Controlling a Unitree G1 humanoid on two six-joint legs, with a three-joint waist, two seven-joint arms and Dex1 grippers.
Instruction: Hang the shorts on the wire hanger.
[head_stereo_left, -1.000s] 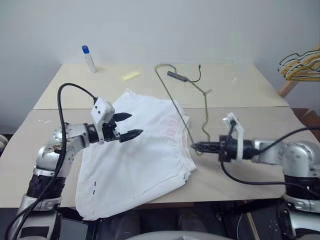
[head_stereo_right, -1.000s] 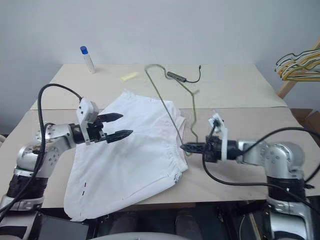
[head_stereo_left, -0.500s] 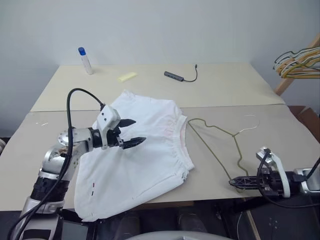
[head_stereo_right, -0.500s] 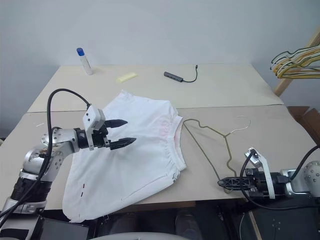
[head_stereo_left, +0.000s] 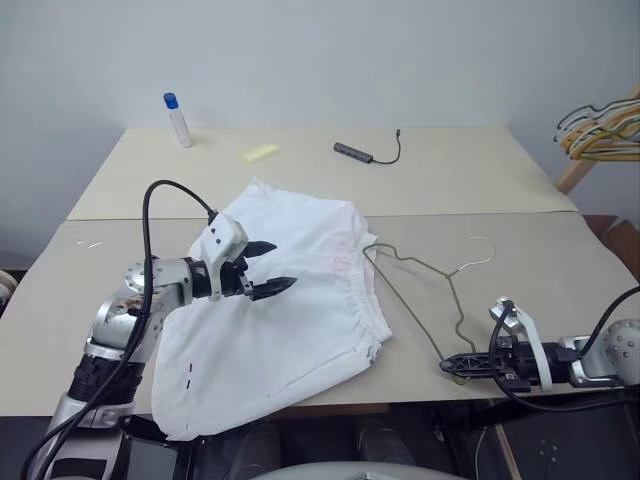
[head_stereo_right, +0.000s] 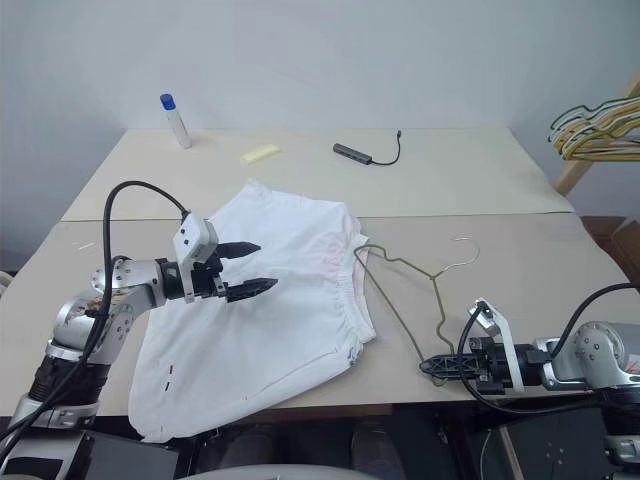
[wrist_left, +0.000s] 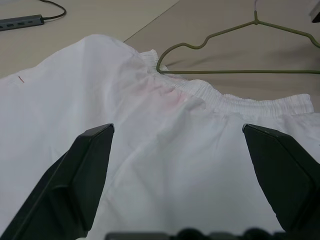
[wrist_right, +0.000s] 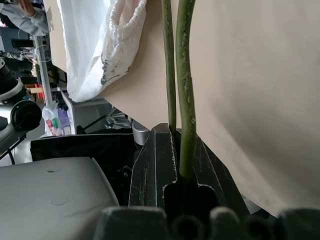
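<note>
white cotton-thin shorts (head_stereo_left: 280, 310) lie spread flat on the bench (head_stereo_left: 480, 180), waistband toward the robot's right and hem hanging slightly over the near edge. just beside that waistband lies the olive wire hanger (head_stereo_left: 420, 290), flat on the bench top, its silvery hook (head_stereo_left: 480, 250) pointing away toward the right, one shoulder end almost touching the elastic. the right gripper (head_stereo_left: 462, 366), low at the near edge of the bench, has its jaws clamped together on the hanger's near corner, as the right wrist view confirms with the green wire pinched between the black fingers (wrist_right: 155, 170). the left gripper (head_stereo_left: 265, 270) hovers above the middle of the shorts with jaws wide apart and nothing between them. the hanger's long bottom bar runs roughly along the waistband, so the coming move likely turns on sliding the free end leftward into the waist opening, with the left arm, the nearer one to the fabric, placed to lift the elastic. a glue stick (head_stereo_left: 178, 118), a yellow note (head_stereo_left: 261, 152) and a cable adapter (head_stereo_left: 365, 152) lie well apart at the far side.
</note>
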